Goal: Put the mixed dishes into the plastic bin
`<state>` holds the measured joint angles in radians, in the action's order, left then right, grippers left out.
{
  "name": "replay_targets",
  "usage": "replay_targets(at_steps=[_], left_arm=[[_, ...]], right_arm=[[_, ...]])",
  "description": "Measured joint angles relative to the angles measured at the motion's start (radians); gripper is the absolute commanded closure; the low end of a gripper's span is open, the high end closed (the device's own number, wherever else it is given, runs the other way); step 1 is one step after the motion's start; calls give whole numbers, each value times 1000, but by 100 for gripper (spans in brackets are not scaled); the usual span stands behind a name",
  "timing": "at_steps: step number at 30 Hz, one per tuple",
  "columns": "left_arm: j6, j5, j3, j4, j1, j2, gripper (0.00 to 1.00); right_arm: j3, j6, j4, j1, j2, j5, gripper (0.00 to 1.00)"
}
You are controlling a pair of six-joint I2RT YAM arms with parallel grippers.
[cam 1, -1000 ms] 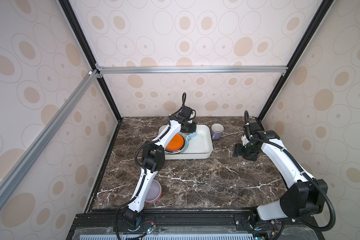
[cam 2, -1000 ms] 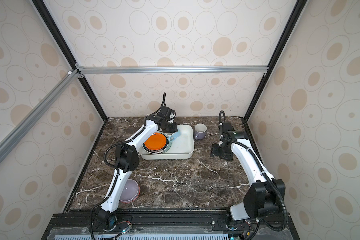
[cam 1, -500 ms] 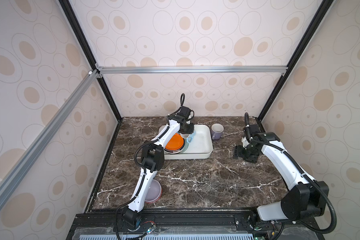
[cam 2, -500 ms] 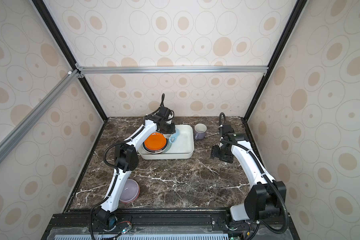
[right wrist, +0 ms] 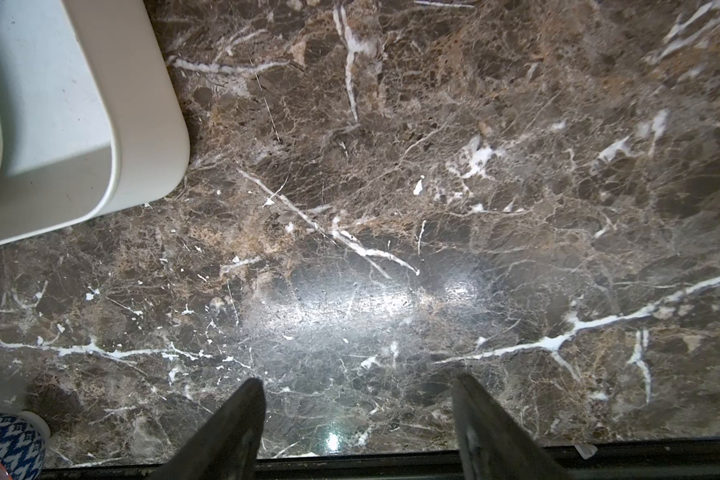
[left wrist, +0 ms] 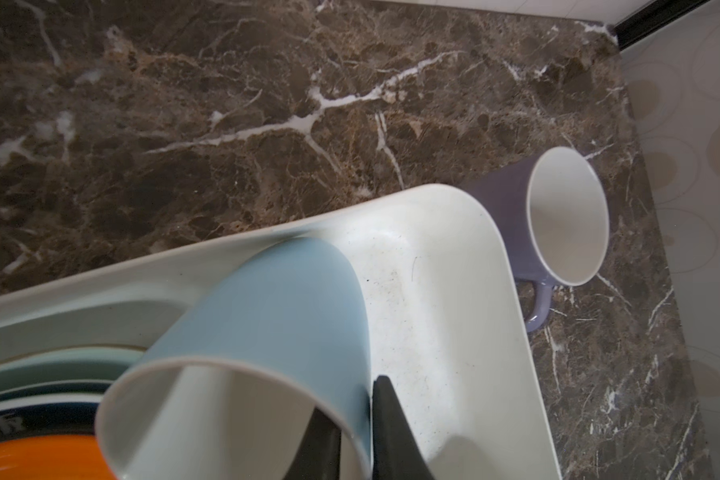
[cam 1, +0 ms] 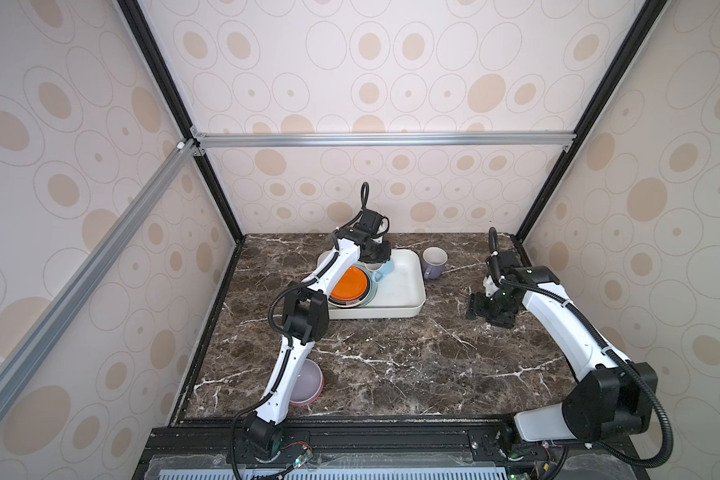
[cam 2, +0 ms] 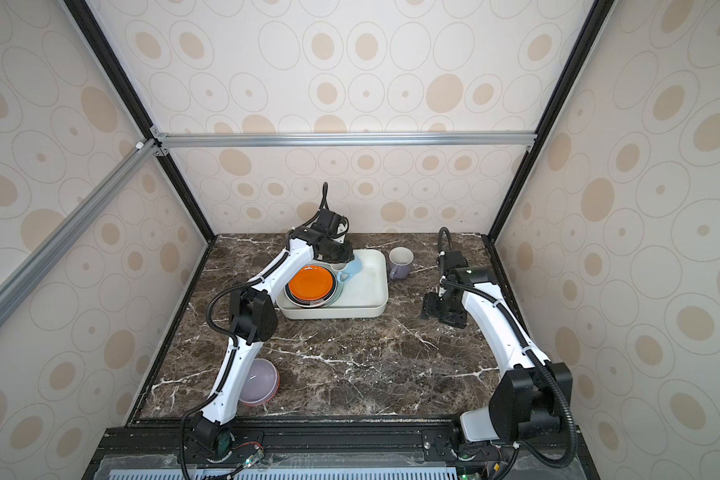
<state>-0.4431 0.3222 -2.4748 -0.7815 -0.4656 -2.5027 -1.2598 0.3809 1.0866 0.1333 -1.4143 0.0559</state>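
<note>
A blue mug (cam 1: 384, 268) lay tilted inside the plastic bin (cam 1: 404, 291), upper centre of the frame, beside an orange plate (cam 1: 348, 283). The left fingers (left wrist: 389, 424) straddled its wall; grasping or released, unclear. At right, the right fingers (right wrist: 233, 424) hung released above the surface (right wrist: 391, 166).

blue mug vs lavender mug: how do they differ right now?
The blue mug is tilted inside the bin; the lavender mug stands upright on the table beside it. The left gripper's jaws pinch the blue mug's wall; the lavender mug is untouched. Both have white insides.
</note>
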Motion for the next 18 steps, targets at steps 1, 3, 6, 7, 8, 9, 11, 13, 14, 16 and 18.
replay_targets(at_steps=[1, 3, 6, 7, 8, 9, 11, 13, 14, 16, 18], left_arm=[[-1, 6, -2, 3, 0, 0, 86], [-2, 14, -3, 4, 0, 0, 86], [-2, 21, -3, 4, -1, 0, 87], [-2, 21, -3, 4, -2, 0, 87], [-2, 22, -3, 4, -2, 0, 87], [-2, 25, -3, 4, -2, 0, 87], [-2, 29, -3, 8, -4, -2, 88], [-2, 34, -3, 14, -6, -7, 87], [-2, 36, -4, 20, -7, -9, 87], [-5, 39, -4, 32, -11, -16, 86], [-7, 44, -4, 43, -13, -24, 86]], right_arm=[[0, 0, 0, 0, 0, 0, 26], [0, 0, -1, -1, 0, 0, 26], [0, 0, -4, -1, -1, 2, 26], [0, -1, -4, -1, -2, 3, 26], [0, -1, -4, -1, -3, 5, 26], [0, -1, -5, -1, -4, 7, 26], [0, -2, -7, -2, -6, 12, 26], [0, -4, -8, -2, -7, 15, 26], [0, -4, -8, -2, -7, 15, 26], [0, -5, -7, -2, -7, 16, 26], [5, -5, -7, -4, -6, 15, 26]])
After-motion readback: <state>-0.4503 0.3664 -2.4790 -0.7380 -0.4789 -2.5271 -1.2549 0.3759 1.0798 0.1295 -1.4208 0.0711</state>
